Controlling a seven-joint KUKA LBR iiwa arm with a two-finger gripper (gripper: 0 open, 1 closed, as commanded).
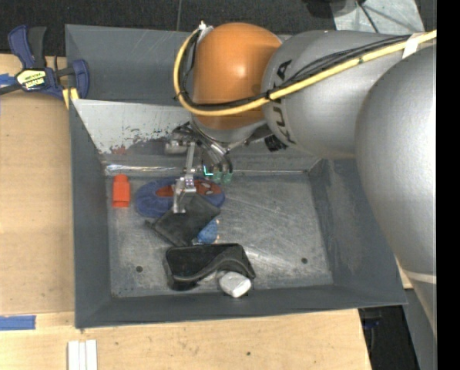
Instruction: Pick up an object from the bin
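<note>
1. Camera view – the grey metal bin [89,230] takes up the middle of the frame. The silver arm [353,91] enters from the right. Its orange cover [226,64] sits at upper centre, with a yellow cable [337,68] looped around it.

2. Below the orange cover the gripper [186,195] points down into the bin, left of centre, low over the floor near the back wall. Whether the claw is wide, narrow or closed on anything cannot be told from here.

3. The gripper's tip is over a small cluster. A blue rounded thing [147,200] lies just to its left, and a red piece [163,192] sits on that thing's right part, beside the tip. A dark piece [211,200] lies just to the tip's right. Which of these the tip touches cannot be told.

4. An orange block [120,192] stands upright left of the blue thing, a little apart from it and near the bin's left wall.

5. Below the gripper lies a black flat piece [179,227], tilted, with a small blue piece [209,232] at its right edge.

6. Lower still, towards the front wall, a larger black curved thing [203,262] lies across the floor. A white cap [235,285] touches its lower right end.

7. The right half of the bin floor is bare scratched metal.
</note>
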